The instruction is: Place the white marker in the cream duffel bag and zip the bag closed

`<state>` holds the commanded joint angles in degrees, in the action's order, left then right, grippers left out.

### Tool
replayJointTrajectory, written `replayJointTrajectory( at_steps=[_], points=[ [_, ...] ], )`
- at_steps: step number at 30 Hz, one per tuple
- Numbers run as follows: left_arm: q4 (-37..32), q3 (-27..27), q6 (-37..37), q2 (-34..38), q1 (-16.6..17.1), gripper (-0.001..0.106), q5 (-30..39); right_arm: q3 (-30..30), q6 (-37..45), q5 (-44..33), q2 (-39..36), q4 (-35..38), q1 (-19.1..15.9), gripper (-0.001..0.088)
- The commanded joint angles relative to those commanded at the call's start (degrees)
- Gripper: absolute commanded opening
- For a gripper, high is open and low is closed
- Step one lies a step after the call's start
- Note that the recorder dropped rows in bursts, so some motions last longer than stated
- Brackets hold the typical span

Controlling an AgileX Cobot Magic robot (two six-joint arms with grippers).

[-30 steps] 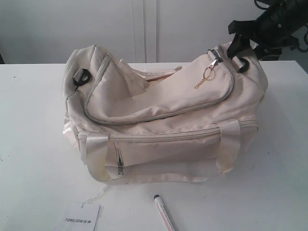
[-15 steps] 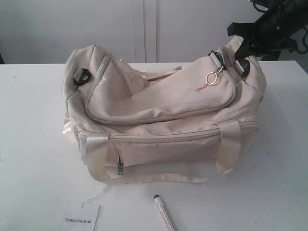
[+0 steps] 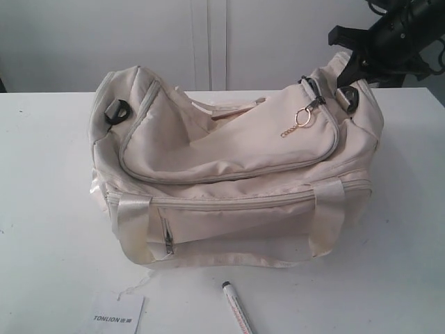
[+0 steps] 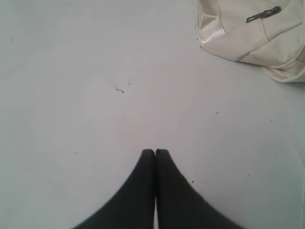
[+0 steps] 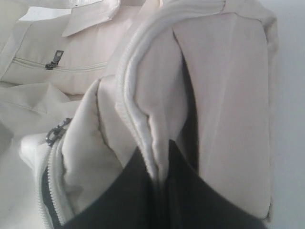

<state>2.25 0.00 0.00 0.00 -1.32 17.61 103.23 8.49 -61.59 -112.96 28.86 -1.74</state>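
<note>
One cream duffel bag [image 3: 229, 174], one white marker [image 3: 238, 314], one paper tag [image 3: 118, 317] and one white table [image 3: 42, 209]

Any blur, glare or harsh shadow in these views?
Exterior view: even light, soft shadow beside the cream duffel bag, sheen on its straps. Left wrist view: sharp, table evenly grey. Right wrist view: fabric slightly soft, right gripper a featureless dark shape.

- Left gripper [image 4: 155, 152]: dark fingers pressed flat together, tips touching.
- Right gripper [image 5: 160, 160]: fingers clamped on a piped fold of the cream duffel bag [image 5: 228, 86].
- Right arm [image 3: 407, 24]: enters from the exterior view's upper right, angled downward.
</note>
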Motion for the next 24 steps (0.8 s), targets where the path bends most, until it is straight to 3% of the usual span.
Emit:
replayJointTrajectory(
  at_steps=[24],
  points=[
    [0.0, 0.0, 0.0, 0.0, 0.0, 0.000, 0.0, 0.0, 0.2, 1.4, 0.0, -0.3, 0.0, 0.0000]
  ],
)
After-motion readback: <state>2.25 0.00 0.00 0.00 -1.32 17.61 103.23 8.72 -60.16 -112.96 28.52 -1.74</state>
